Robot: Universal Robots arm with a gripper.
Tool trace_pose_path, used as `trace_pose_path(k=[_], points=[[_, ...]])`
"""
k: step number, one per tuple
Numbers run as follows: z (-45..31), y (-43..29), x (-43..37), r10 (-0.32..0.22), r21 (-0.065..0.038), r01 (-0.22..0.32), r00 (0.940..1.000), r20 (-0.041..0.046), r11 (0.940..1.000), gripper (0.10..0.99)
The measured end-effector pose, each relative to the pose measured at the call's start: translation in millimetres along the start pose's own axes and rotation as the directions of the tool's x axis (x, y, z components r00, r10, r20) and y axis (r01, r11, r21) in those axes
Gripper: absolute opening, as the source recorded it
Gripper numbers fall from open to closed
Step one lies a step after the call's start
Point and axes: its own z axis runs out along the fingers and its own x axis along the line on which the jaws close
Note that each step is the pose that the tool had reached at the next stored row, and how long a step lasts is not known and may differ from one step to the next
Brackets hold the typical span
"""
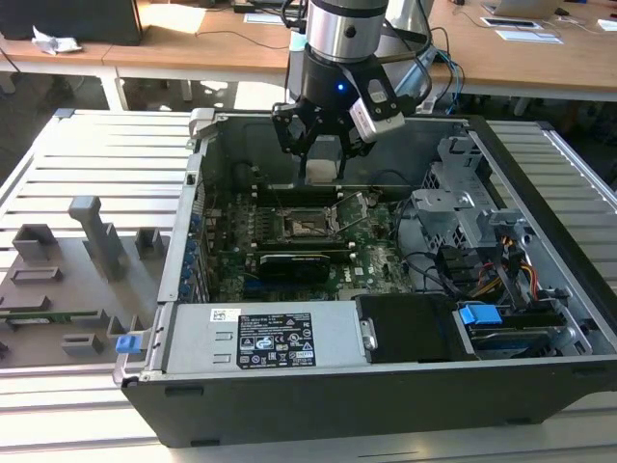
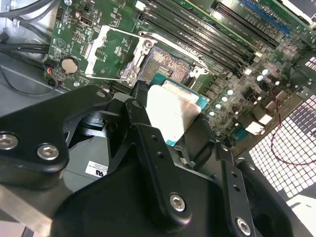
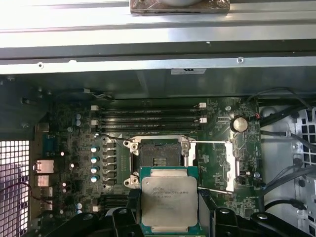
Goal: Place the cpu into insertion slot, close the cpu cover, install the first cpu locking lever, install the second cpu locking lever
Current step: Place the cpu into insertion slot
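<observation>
My gripper (image 1: 321,159) hangs inside the open computer case, shut on the cpu (image 1: 321,170), a flat square chip with a silver-grey top. In the first wrist view the cpu (image 3: 169,200) sits between the black fingers (image 3: 208,210), just short of the insertion slot (image 3: 159,157) and above the board. The insertion slot (image 2: 165,64) lies bare, dark inside its silver rim. The cpu cover (image 3: 213,165) is swung open to one side of the socket; it shows as a silver frame (image 2: 111,52) in the second wrist view. Thin wire levers (image 3: 113,136) stand released beside the socket.
The green motherboard (image 1: 381,260) lies in the case on a slatted table. Long black memory slots (image 3: 148,116) run beside the socket, and a long black card (image 1: 294,262) lies on its near side. A drive cage with cables (image 1: 472,231) fills the right. A grey fixture tray (image 1: 67,280) lies outside, left.
</observation>
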Motion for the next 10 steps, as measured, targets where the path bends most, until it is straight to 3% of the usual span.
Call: trace_pose_path(k=[10], points=[[10.2, -0.8, -0.2, 0.0, 0.0, 0.0, 1.0, 0.0, 1.0, 0.541]])
